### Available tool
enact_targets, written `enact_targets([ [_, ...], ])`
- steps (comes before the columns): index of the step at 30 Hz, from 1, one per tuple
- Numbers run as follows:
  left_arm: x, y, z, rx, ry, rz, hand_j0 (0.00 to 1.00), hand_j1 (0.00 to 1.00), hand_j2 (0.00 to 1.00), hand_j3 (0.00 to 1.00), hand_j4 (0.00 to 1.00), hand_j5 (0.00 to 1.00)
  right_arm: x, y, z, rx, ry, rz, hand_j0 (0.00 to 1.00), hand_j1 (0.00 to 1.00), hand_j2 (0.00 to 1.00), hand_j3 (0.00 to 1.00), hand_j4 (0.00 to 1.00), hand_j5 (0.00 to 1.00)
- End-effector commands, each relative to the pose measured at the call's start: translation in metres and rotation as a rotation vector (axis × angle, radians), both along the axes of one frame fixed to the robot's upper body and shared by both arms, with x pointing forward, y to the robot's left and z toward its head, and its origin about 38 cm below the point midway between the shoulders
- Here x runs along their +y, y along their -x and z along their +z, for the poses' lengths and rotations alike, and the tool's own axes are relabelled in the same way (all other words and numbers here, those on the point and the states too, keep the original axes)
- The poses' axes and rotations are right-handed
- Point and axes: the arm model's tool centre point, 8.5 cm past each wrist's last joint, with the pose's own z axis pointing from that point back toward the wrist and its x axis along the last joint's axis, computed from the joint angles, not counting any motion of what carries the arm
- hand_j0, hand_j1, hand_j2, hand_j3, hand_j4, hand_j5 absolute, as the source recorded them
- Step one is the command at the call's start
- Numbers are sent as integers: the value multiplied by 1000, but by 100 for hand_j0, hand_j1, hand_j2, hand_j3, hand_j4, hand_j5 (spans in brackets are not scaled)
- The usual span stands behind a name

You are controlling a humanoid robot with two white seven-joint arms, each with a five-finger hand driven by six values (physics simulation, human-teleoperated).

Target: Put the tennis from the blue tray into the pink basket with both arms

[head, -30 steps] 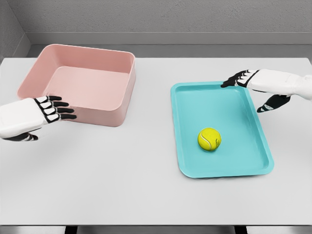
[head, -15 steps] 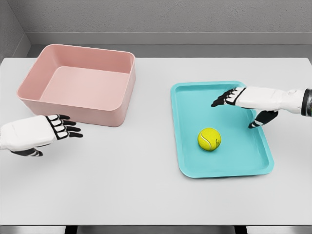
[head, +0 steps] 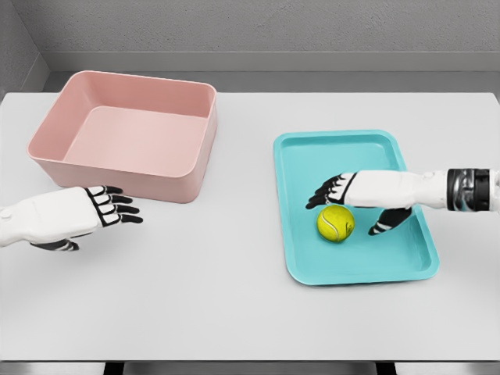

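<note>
Resting in the blue tray (head: 297,234) was a yellow-green tennis ball (head: 336,223) with a pale curved seam. A white table (head: 219,281) carried the tray and pink basket (head: 195,168) before a grey wall. The right hand (head: 355,195) hung spread over the ball, holding nothing; the left hand (head: 90,211) hovered open near the basket.
</note>
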Motion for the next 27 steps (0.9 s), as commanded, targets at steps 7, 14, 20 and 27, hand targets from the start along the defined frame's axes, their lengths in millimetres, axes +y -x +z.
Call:
enact_targets([
  [7,-12,-3,-6,-18,10,-19,100,100,100,100,100,100,11,0,-21,45,6,11,100,100,100,100,100,100],
  [14,-29,-3,-15,-24,59,-43,100,100,100,100,100,100,11,-3,-25,52,7,2,100,100,100,100,100,100],
  [20,-15,-24,47,-103,112,-18,100,100,100,100,100,100,9,-4,-26,56,15,-3,91,91,91,91,91,91],
  [27,-11,-23,66,-61,309,15,100,100,100,100,100,100,7,-5,-28,61,21,-10,77,77,77,77,77,77],
])
